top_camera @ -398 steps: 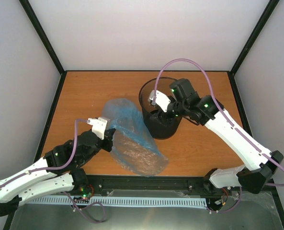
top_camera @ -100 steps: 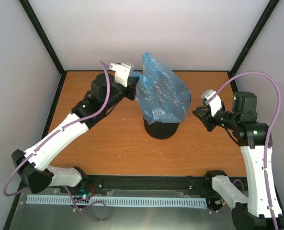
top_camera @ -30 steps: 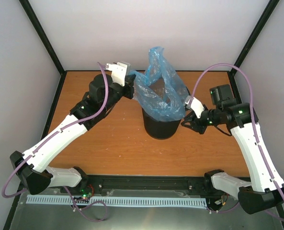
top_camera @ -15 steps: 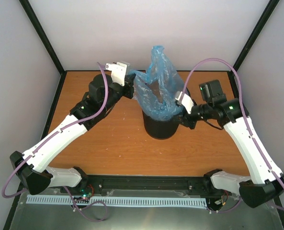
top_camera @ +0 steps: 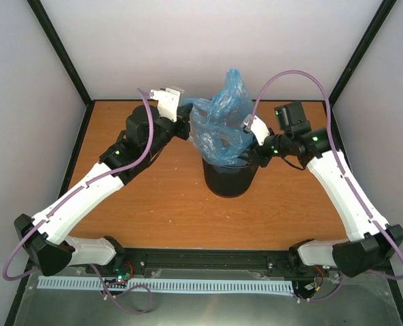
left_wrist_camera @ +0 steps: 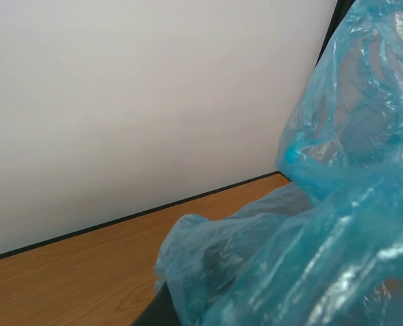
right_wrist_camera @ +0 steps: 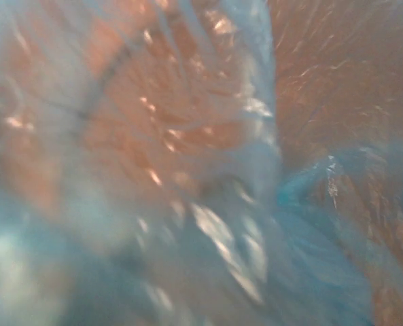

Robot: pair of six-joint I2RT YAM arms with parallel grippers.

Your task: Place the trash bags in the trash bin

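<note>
The light-blue trash bag (top_camera: 223,121) stands bunched above the black mesh trash bin (top_camera: 228,182), its lower part inside the rim and its top peaking toward the back wall. My left gripper (top_camera: 187,113) is shut on the bag's left edge, just left of the bin. In the left wrist view the trash bag (left_wrist_camera: 323,224) fills the right half and hides the jaws. My right gripper (top_camera: 247,157) presses into the bag at the bin's right rim, its fingertips hidden in the film. The right wrist view shows only blurred blue trash bag (right_wrist_camera: 208,224) against the lens.
The bin stands at the back middle of the wooden table (top_camera: 153,197). White walls and black frame posts (top_camera: 62,54) close in the back and sides. A purple cable (top_camera: 289,75) loops above the right arm.
My right gripper has moved left from beside the bin into the bag at the right rim. The bag has bunched taller and narrower. The left arm has lifted the bag above the bin.
</note>
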